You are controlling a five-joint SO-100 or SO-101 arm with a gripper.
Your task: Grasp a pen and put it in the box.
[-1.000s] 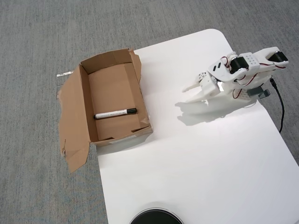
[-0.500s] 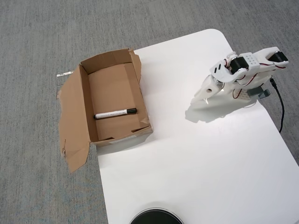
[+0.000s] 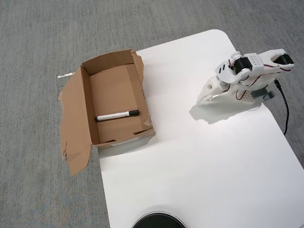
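Slim white black-capped pen point(image 3: 117, 115), light, rigid, best gripped mid-barrel, lies in brown cardboard box point(image 3: 76, 114); white gripper point(image 3: 205, 99) empty, aperture indeterminable.

No text, label, brand, number or sign can be read. Dark print is seen along the barrel of the pen point(image 3: 117, 115), which lies in the box point(image 3: 85, 90), well apart from the jaws of the gripper point(image 3: 205, 98) and to their left in the overhead view, but it is too small to be made out.
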